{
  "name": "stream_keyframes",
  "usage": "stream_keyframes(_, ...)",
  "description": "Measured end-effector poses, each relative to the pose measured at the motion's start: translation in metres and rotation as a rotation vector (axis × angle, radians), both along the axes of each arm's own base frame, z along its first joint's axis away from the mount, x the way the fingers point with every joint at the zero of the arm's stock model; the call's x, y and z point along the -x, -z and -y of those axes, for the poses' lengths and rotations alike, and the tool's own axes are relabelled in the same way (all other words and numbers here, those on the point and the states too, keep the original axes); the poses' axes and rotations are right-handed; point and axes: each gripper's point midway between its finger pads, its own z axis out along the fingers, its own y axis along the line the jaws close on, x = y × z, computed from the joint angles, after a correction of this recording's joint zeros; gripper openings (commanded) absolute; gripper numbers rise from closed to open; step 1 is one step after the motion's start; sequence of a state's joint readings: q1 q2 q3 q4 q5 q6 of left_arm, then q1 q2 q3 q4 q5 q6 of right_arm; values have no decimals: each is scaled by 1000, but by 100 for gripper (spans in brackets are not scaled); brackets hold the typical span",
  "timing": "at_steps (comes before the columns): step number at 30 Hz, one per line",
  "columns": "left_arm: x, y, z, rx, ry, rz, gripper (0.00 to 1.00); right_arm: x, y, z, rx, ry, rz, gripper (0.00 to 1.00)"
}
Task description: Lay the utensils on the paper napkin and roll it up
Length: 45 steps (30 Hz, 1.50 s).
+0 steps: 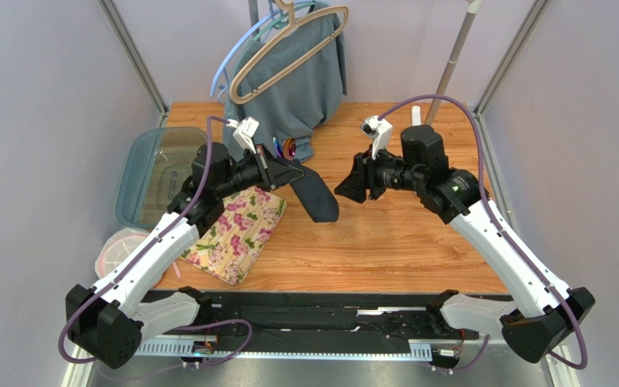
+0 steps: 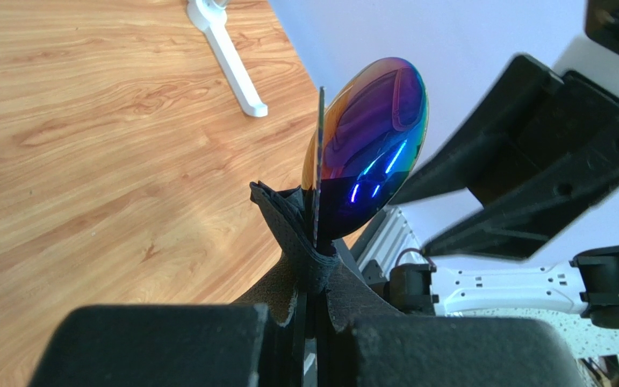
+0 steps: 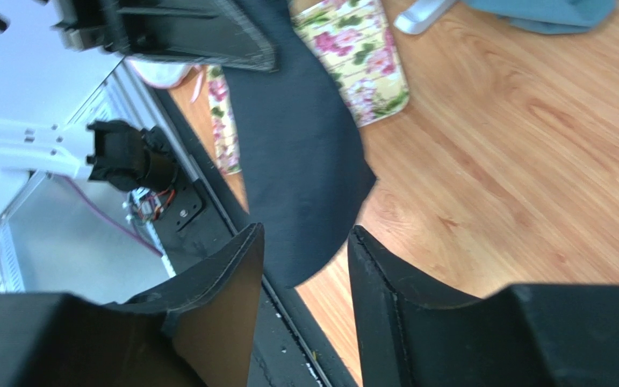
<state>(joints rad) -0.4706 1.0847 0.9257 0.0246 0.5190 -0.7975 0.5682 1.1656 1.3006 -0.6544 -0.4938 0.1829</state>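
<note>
Lying nearest, at lower left of the top view, the floral mat [image 1: 236,234] rests on the counter [image 1: 385,242]. Just beyond it, the left pincer [image 1: 288,172] is pressed together on the paper napkin [image 1: 318,197]. The napkin is bunched round the neck of the spoon [image 2: 373,137], whose bowl juts from the tips toward the back, across the pincer's own line; a second, thin utensil can be made out beside it. From that grip the napkin's loose end droops toward centre frame, its long axis slanting down and right. Facing it from the right, near but apart, the right pincer [image 3: 306,238] stands spread and holds nothing. In its wrist view the napkin's rounded edge hangs right at the mouth of the jaws. By this layout, the right arm looks best placed to take that free end.
</note>
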Motion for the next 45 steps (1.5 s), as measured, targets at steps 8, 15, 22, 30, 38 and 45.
stream_keyframes(8,-3,0,2,9,-1,-20,0,15,15,-33,22,-104,-26,44)
stream_keyframes(15,1,-7,5,38,23,-21,0,8,37,-45,56,-115,-75,58)
stream_keyframes(22,9,-20,8,75,65,8,0,11,32,-51,30,-148,-71,53)
stream_keyframes(30,20,-35,10,125,118,41,0,30,17,-60,-64,-264,-114,48)
stream_keyframes(38,28,-45,9,158,145,78,0,44,1,-59,-147,-342,-158,64)
stream_keyframes(45,29,-46,10,168,152,75,0,50,-6,-57,-179,-372,-186,55)
